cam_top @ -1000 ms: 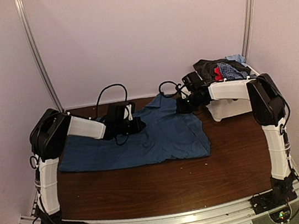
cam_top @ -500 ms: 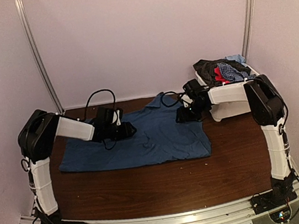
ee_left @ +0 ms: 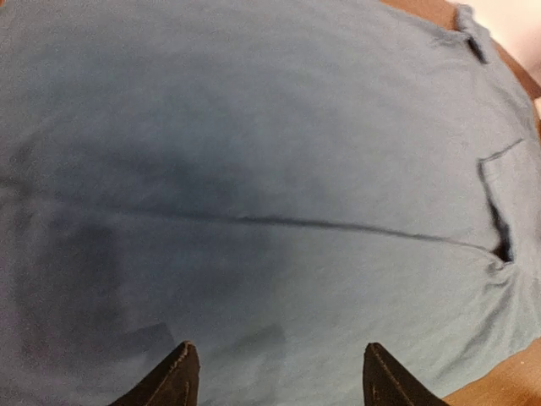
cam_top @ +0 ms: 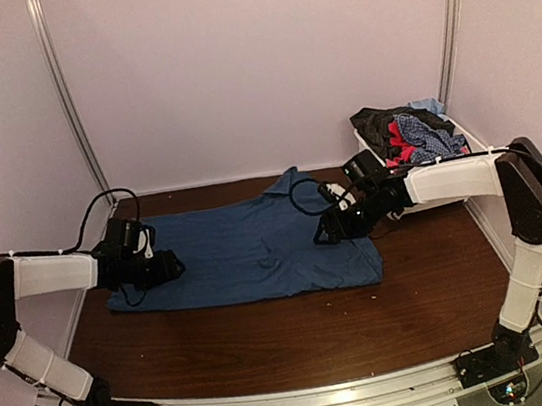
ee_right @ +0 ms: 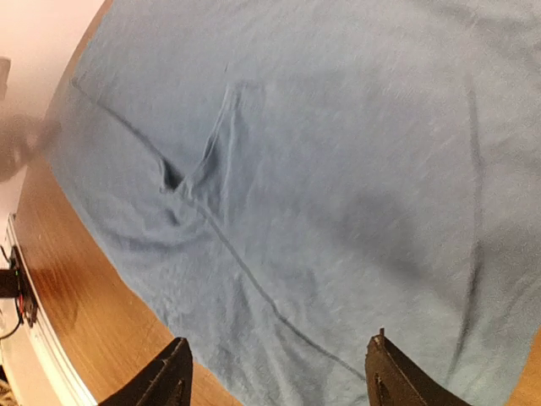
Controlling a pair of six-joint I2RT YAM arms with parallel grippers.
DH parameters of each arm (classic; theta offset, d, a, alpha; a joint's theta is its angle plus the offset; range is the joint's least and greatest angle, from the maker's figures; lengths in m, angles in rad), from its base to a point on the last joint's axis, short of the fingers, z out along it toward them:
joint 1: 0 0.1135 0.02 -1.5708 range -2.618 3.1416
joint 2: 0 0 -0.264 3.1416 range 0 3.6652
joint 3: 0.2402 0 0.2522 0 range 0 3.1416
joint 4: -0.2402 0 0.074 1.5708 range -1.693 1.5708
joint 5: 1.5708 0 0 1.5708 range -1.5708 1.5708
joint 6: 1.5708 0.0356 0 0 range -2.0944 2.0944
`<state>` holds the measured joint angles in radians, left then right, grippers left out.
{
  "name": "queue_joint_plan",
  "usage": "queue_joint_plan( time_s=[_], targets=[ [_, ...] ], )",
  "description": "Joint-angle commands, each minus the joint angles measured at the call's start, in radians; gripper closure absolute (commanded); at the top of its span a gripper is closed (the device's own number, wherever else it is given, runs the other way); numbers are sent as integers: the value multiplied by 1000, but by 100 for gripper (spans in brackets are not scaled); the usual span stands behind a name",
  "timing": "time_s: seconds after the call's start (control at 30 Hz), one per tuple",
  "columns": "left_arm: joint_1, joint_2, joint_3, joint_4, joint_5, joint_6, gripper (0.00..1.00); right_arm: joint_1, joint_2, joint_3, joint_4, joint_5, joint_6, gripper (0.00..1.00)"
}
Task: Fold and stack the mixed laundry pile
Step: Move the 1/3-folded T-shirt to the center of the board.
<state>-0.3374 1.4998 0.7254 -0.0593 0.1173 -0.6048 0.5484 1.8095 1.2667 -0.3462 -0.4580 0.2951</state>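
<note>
Open and empty, the left gripper (cam_top: 164,268) and right gripper (cam_top: 326,233) are hovering at opposite ends of the dark-blue shirt (cam_top: 258,250) spread flat beside the white bin (cam_top: 364,144) of remaining laundry (cam_top: 407,131), probably lining up a fold.

Likely a lab: plain booth walls (cam_top: 252,64), metal rails (cam_top: 68,100).

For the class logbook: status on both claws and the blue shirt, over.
Blue shirt flat on table. Left claw open, empty, over its left end. Right claw likewise, right end. Nothing in the way.
</note>
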Motion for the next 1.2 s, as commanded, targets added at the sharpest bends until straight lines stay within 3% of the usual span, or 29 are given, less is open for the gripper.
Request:
queue_joint_plan(
  time_s=[0.0,0.27,0.47,0.6,0.7,0.83,0.97,1.03,1.17],
  targets=[
    [84,-103,-103,-131,-94,-55,33,29,46,-117,65,-83,31,32],
    [232,-192,-256,-284,-137,-173,39,25,123,-260,46,2,1,35],
    [236,-390,-396,-411,-154,-265,44,30,38,-391,24,29,10,35],
    [223,-544,-439,-463,-71,-279,46,78,-20,-486,33,8,51,35],
    [206,-575,-448,-454,-10,-275,45,146,-70,-529,27,-22,90,36],
    [192,-562,-396,-434,33,-234,39,160,-164,-512,-38,-17,97,34],
    [190,-555,-229,-446,9,-134,31,82,-232,-379,-116,16,37,32],
    [190,-506,-127,-444,-35,-79,21,29,-228,-299,-119,31,11,31],
    [195,-334,68,-416,-88,-11,19,-42,-124,-96,-119,33,-26,33]
  ],
)
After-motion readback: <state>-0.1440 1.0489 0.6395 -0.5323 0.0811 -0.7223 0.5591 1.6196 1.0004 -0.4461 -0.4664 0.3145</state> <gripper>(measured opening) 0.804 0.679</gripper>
